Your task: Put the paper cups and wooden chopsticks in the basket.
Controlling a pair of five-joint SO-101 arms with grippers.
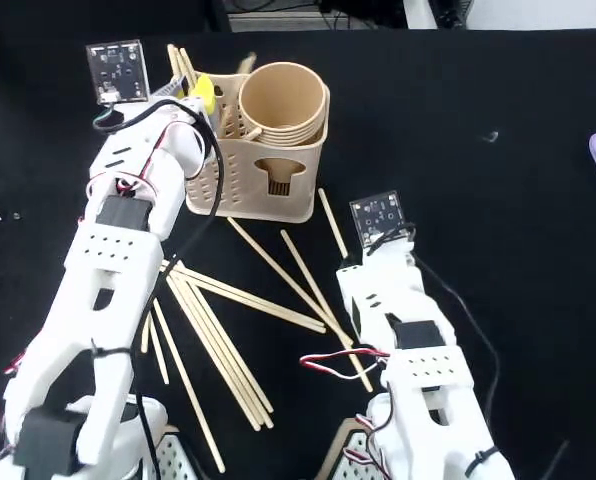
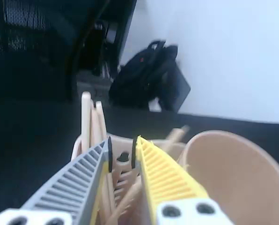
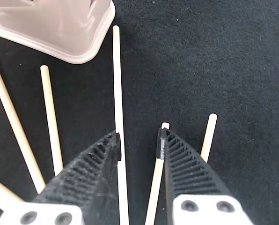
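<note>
Left end effector (image 2: 121, 154) is hovering over the beige slotted plastic basket (image 1: 248, 190); right end effector (image 3: 139, 138) over loose wooden chopsticks (image 3: 117, 70).
Grey-and-yellow jaws are standing narrowly apart beside tan paper cups (image 1: 283, 100) stacked in it; black jaws are half open above the black bench (image 3: 223, 70).

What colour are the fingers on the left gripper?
On the left gripper, one of the fingers is grey, the other yellow; clearest in the left wrist view.
</note>
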